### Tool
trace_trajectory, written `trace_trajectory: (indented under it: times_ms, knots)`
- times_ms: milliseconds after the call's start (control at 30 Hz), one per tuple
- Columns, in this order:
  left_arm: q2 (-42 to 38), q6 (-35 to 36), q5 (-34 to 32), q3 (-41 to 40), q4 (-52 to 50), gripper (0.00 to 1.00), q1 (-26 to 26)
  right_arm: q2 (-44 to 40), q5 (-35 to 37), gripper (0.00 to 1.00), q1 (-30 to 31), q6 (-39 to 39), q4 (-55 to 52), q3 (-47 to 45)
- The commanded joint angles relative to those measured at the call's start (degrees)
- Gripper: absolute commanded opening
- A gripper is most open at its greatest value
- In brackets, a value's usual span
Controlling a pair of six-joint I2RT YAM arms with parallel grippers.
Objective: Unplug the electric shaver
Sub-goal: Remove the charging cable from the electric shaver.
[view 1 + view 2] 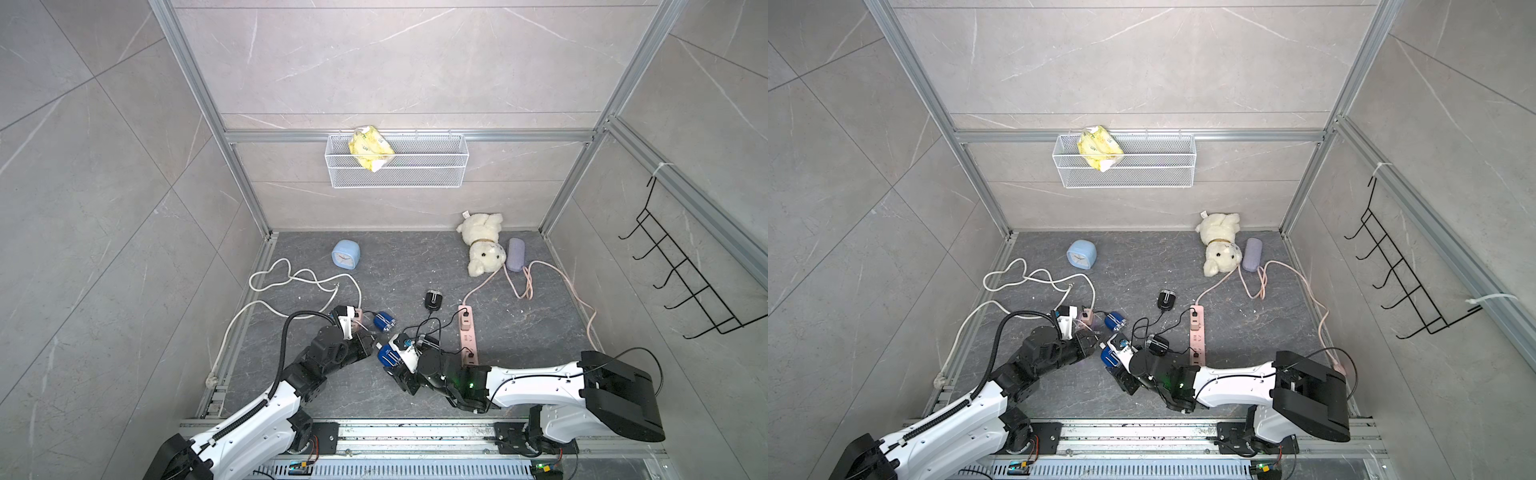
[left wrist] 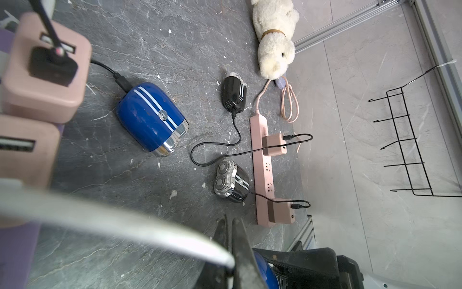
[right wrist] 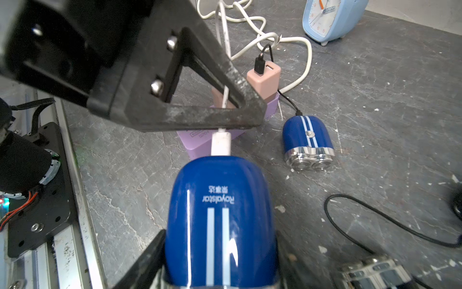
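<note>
Snugly, right jaws hold shaver (image 3: pixel 220 220); left jaws, cable (image 3: pixel 221 143).

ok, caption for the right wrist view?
Left gripper pinches the white cable near its plug in the blue shaver held by the right gripper.

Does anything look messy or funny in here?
Yes. The plush toy lies flopped over on the floor near the back corner. The yellow packet pokes crookedly out of the wire basket. A white cord sprawls in loose loops.
</note>
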Motion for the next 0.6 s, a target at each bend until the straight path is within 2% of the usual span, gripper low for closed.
trace_trajectory:
  times_ms: [0, 567]
  knots:
    - [-0.7, -0.1, -0.1, -0.2, 2.5, 0.0, -0.1, 0.5, -0.7, 0.37, 0.3, 0.8, 2.9, -0.4]
    - [-3.5, 2.1, -3.3, 0.0, -0.4, 0.0, -0.1, 0.4, -2.6, 0.36, 1.1, 1.8, 1.7, -3.5]
